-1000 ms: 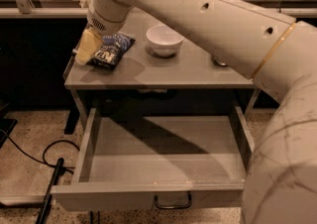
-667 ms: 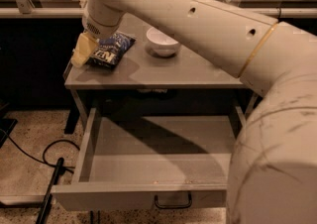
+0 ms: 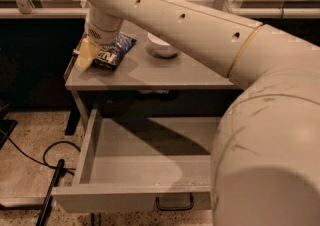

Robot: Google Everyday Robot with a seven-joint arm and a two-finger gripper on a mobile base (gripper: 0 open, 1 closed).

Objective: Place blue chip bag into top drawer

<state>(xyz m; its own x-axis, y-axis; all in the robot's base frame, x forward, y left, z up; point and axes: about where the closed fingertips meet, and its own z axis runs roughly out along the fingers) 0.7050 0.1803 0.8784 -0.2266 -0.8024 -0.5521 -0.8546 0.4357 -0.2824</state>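
Note:
The blue chip bag (image 3: 114, 51) lies flat on the grey tabletop (image 3: 150, 72) near its left end, dark blue with white lettering. My gripper (image 3: 86, 55) hangs from the cream arm just left of the bag, its yellowish fingers (image 3: 85, 54) over the bag's left edge. The top drawer (image 3: 145, 162) stands pulled out below the tabletop, empty, with its dark handle (image 3: 174, 204) at the front centre.
A white bowl (image 3: 161, 46) sits on the tabletop right of the bag. My arm's large cream body (image 3: 260, 120) covers the right side of the table and drawer. Black cables (image 3: 35, 157) and a dark pole (image 3: 50, 190) lie on the speckled floor at left.
The arm has swung further across the view and the gripper has shifted slightly left and down beside the bag. The bag and bowl have not moved.

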